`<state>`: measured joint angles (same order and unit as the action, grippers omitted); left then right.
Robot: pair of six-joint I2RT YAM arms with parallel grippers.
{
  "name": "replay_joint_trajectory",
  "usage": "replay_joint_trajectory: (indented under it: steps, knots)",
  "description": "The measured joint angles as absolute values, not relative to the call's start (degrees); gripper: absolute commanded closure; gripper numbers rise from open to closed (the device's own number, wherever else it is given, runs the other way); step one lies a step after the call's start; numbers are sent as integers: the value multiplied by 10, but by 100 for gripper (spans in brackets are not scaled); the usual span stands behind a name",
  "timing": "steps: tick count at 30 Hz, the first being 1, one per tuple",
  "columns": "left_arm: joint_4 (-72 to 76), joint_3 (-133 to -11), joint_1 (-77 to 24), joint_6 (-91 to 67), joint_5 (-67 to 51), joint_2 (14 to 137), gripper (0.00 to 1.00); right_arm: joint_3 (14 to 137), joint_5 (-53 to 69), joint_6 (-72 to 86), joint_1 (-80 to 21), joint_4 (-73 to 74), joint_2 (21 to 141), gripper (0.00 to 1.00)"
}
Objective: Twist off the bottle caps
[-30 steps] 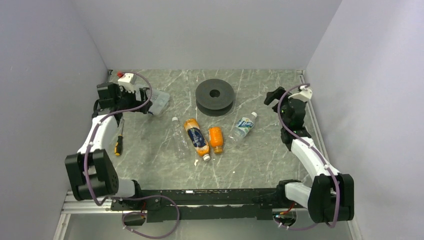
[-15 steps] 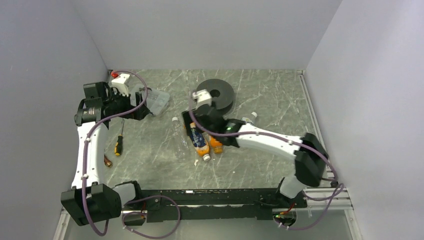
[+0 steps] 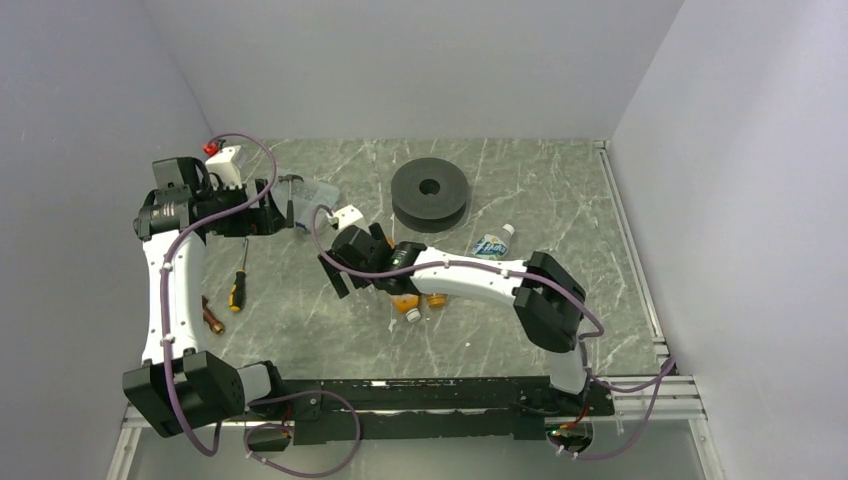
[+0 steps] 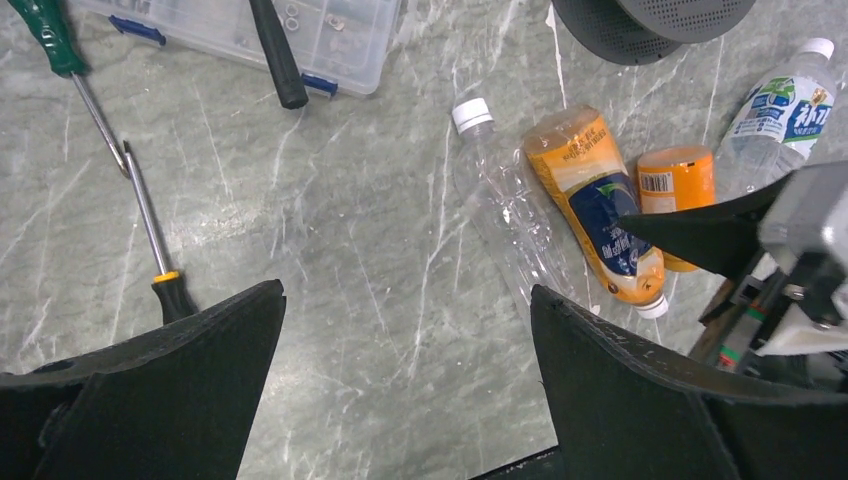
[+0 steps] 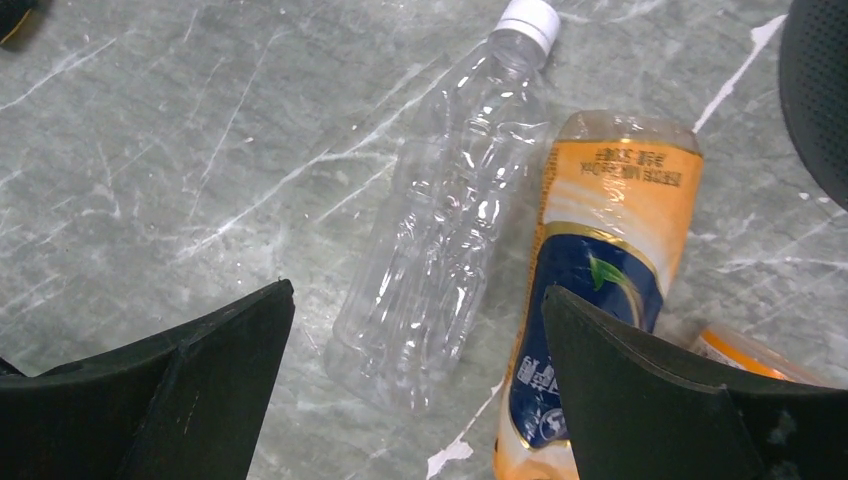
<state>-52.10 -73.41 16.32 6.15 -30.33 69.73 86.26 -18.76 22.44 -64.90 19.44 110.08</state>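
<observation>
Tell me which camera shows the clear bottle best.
Right wrist: the clear bottle lies whole and close, white cap on. Left wrist shows it whole too, but smaller. In the top view the right arm is over it, so little or nothing shows.

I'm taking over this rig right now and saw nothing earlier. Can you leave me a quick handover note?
Left hand: open, empty, above the table beside the bottles.
Right hand: open, empty, over the clear bottle, not gripping it.
Bottles lie on their sides: clear bottle, tall orange bottle and short orange bottle in a row, labelled water bottle farther off.
Done: nothing. The clear bottle's cap, tall orange bottle's cap and water bottle's cap are on; the short one's cap is too obscured to judge.
Left: unscrew every cap.
</observation>
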Motion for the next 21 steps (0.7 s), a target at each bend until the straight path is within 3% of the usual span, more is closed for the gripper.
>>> replay_joint_trajectory:
  steps: [17,21]
  knots:
    - [-573,-792,165,59,-331,697,1,1027,-164,221,-629,255,1292,6]
    - [-579,-807,165,53,-346,697,1,1039,-165,221,-620,259,1306,13]
